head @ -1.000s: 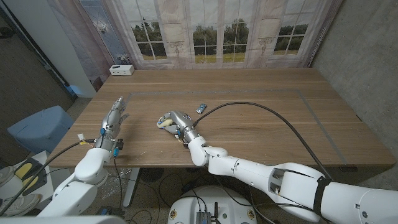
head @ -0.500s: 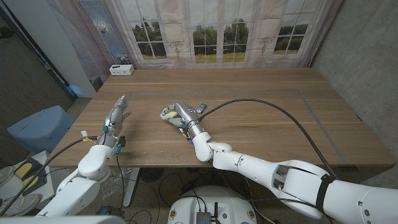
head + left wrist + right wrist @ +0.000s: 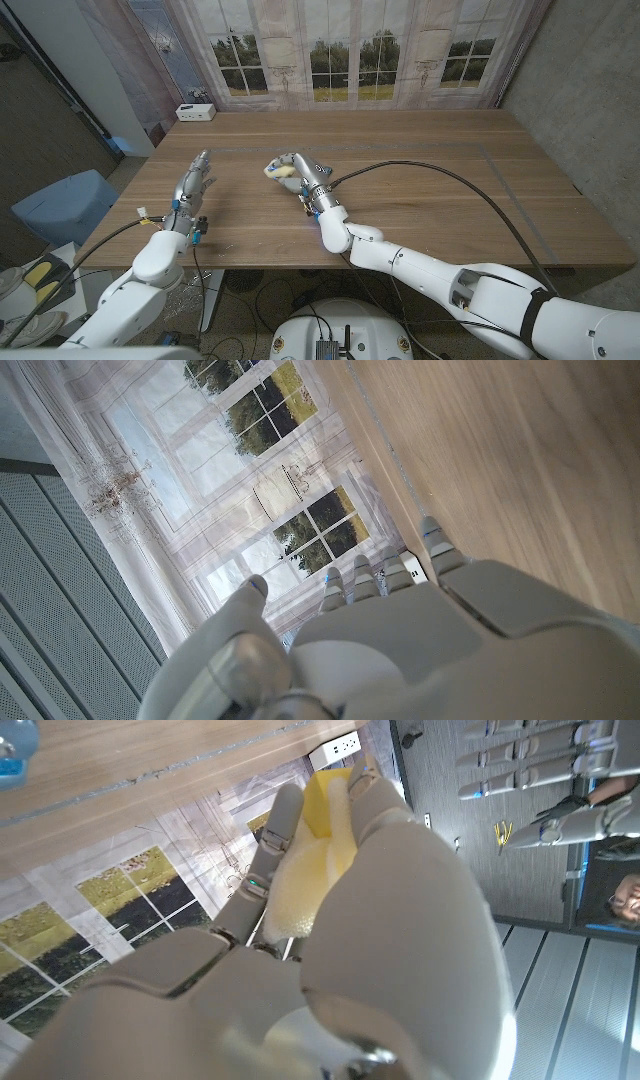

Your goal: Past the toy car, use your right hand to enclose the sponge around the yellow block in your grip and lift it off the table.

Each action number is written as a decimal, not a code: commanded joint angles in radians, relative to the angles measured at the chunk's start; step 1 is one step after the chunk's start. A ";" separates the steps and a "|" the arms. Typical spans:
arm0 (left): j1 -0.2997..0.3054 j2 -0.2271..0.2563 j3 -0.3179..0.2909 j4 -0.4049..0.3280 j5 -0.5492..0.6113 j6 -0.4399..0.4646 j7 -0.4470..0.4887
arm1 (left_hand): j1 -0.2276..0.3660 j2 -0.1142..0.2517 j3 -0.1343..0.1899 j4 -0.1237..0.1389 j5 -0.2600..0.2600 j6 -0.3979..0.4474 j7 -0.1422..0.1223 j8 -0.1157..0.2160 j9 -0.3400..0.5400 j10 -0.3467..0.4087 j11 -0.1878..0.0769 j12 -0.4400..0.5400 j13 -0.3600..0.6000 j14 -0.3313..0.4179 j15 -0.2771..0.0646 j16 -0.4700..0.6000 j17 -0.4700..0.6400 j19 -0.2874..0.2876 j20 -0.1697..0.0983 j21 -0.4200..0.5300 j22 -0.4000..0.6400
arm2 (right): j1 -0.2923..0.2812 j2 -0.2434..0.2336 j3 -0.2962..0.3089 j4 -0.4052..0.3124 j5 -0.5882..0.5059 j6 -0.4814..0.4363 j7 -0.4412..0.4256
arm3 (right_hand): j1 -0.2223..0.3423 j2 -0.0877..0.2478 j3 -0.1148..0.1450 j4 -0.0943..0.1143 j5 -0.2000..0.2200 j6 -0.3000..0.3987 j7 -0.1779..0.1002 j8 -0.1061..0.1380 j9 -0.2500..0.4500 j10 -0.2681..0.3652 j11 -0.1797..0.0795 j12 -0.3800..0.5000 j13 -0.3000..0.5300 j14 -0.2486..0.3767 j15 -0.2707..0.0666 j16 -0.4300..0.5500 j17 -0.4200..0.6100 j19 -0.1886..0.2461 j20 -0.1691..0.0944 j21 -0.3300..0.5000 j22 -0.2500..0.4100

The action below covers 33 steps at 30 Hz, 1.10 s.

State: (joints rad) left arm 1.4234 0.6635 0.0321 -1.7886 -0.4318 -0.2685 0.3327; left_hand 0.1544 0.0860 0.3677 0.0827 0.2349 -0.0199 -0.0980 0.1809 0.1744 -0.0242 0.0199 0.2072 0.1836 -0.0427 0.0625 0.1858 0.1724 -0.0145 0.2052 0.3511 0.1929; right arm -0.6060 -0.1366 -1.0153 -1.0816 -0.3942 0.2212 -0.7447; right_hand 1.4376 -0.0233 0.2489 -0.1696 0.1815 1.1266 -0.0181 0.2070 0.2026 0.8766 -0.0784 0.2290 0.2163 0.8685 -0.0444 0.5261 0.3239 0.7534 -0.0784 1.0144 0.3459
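My right hand [image 3: 298, 170] grips a pale sponge [image 3: 274, 168] wrapped around a yellow block, and seems to be raised over the middle of the wooden table [image 3: 430, 190]. In the right wrist view the fingers [image 3: 270, 850] curl round the sponge [image 3: 290, 895], with the yellow block [image 3: 322, 802] showing at its end. The small blue toy car [image 3: 12, 740] sits on the table beyond; in the head view the toy car [image 3: 322, 172] peeks out just beside my right hand. My left hand [image 3: 192, 183] waits near the table's left edge with fingers apart and holds nothing; the left wrist view shows the palm side of this left hand [image 3: 400, 650].
A white box [image 3: 196, 112] sits at the table's far left corner. A black cable [image 3: 450, 175] arcs from my right arm over the table's right half. A person [image 3: 625, 900] and my own left hand appear in the right wrist view.
My right hand has carried the sponge and block away from the table's near edge, towards the toy car, and seems higher. My left hand has drifted slightly forward.
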 commanded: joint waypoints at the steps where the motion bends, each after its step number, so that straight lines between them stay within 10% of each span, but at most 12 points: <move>1: 0.005 0.004 0.010 -0.024 0.020 0.002 0.012 | 0.003 0.004 0.002 -0.010 -0.002 0.004 -0.002 0.004 0.001 0.002 0.008 -0.003 0.004 0.002 -0.005 -0.002 0.003 0.007 0.000 -0.003 0.003 | -0.058 -0.036 0.095 -0.076 0.096 0.097 0.041 | 0.160 0.159 0.003 0.007 0.003 -0.008 0.003 -0.003 0.003 -0.004 0.001 -0.001 0.004 0.083 -0.190 0.001 0.001 -0.007 -0.142 0.013 0.003; 33: -0.044 0.016 0.042 -0.001 0.037 -0.007 -0.017 | 0.005 0.007 0.004 -0.014 -0.003 0.009 -0.003 0.004 0.001 0.002 0.006 -0.003 0.004 0.006 -0.007 -0.001 0.002 0.015 -0.001 -0.006 0.003 | -0.176 -0.057 0.322 -0.201 0.361 0.228 0.191 | 0.165 0.166 0.008 0.012 0.006 -0.013 0.009 -0.004 0.005 -0.009 0.004 -0.010 0.007 0.084 -0.186 -0.013 -0.004 -0.038 -0.142 0.039 -0.001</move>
State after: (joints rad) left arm 1.3998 0.6783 0.0616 -1.7964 -0.3972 -0.2827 0.3183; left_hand 0.1544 0.0860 0.3677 0.0744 0.2349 -0.0162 -0.0945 0.1809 0.1744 -0.0242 0.0199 0.2072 0.1837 -0.0408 0.0607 0.1858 0.1724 -0.0045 0.2045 0.3473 0.1929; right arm -0.7521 -0.1948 -0.7603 -1.2571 -0.1249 0.4162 -0.6034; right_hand 1.4377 -0.0234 0.2529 -0.1651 0.1817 1.1195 -0.0110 0.2043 0.2024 0.8713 -0.0729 0.2206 0.2219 0.8717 -0.0413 0.5082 0.3182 0.7230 -0.0730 1.0444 0.3431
